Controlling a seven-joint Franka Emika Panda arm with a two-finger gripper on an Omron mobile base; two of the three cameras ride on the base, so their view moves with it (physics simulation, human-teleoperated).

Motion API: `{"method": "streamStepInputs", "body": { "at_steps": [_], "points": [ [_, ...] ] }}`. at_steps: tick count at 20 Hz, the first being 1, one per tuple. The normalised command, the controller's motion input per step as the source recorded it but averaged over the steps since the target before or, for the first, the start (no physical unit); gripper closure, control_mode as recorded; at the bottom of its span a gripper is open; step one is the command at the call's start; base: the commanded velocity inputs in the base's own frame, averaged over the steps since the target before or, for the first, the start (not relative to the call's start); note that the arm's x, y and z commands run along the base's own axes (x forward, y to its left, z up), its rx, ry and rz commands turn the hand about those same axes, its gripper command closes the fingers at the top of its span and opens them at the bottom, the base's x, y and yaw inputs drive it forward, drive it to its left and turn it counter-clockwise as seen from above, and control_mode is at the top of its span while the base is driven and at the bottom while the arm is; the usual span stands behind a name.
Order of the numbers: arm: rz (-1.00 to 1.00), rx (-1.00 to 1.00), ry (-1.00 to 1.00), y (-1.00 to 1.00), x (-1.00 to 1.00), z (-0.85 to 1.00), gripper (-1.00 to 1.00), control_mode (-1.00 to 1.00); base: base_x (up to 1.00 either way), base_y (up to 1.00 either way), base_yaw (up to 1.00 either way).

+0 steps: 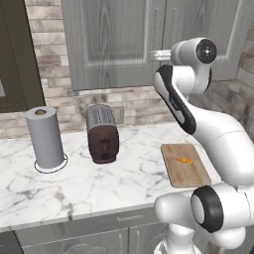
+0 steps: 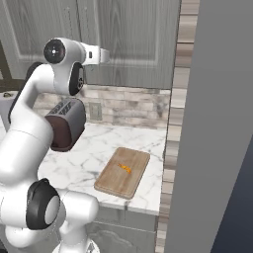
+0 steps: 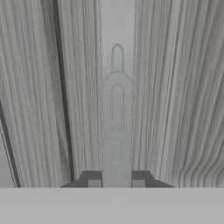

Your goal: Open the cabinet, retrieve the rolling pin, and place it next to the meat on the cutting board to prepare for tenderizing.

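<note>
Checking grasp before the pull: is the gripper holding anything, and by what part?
Yes. The gripper is shut on the cabinet door's thin bar handle, one fingertip on each side of the bar at its near end.

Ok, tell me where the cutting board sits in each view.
Left base view: cutting board lower right on the marble counter, right of the toaster.
Right base view: lower centre, at the counter's front edge, right of the toaster.
Hand view: not in it.
Shared landmark: the toaster.
</note>
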Motion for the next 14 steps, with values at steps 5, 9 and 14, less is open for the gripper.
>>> {"method": "streamStepInputs", "body": {
  "at_steps": [5, 9, 14],
  "points": [
    [0.0, -0.02, 0.01, 0.06, 0.04, -0.1, 1.0, -1.0, 0.0, 0.0, 0.0],
    [0.04, -0.01, -0.01, 0.01, -0.18, -0.01, 1.0, -1.0, 0.0, 0.0, 0.0],
    [0.04, -0.06, -0.02, -0.08, -0.61, 0.0, 1.0, -1.0, 0.0, 0.0, 0.0]
  ]
}}
